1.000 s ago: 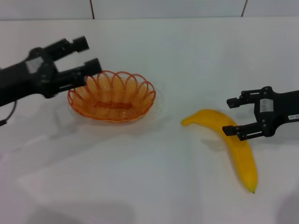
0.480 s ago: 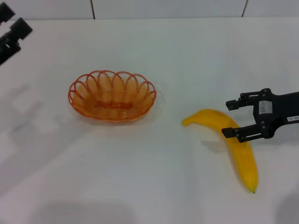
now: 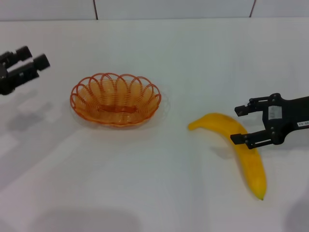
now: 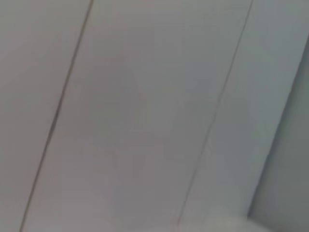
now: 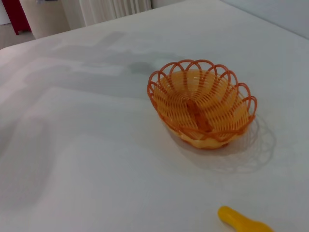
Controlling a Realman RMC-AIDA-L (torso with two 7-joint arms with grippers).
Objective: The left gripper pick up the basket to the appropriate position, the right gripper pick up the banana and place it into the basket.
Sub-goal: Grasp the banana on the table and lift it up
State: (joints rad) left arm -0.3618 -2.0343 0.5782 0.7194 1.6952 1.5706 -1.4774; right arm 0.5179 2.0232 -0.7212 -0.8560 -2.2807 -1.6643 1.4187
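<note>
The right gripper [image 3: 242, 124] holds its fingers apart astride the banana [image 3: 244, 155], which lies on the white counter [image 3: 159, 183]; the left gripper [image 3: 33, 57], fingers wide apart and empty, hovers well left of the orange wire basket [image 3: 116, 99] standing on the counter

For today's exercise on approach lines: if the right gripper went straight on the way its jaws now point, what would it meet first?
The right gripper, jaws open, points toward the robot's left. The banana lies right at its jaws, so it likely meets that first; its height above the banana is unclear. The basket lies farther along.
</note>
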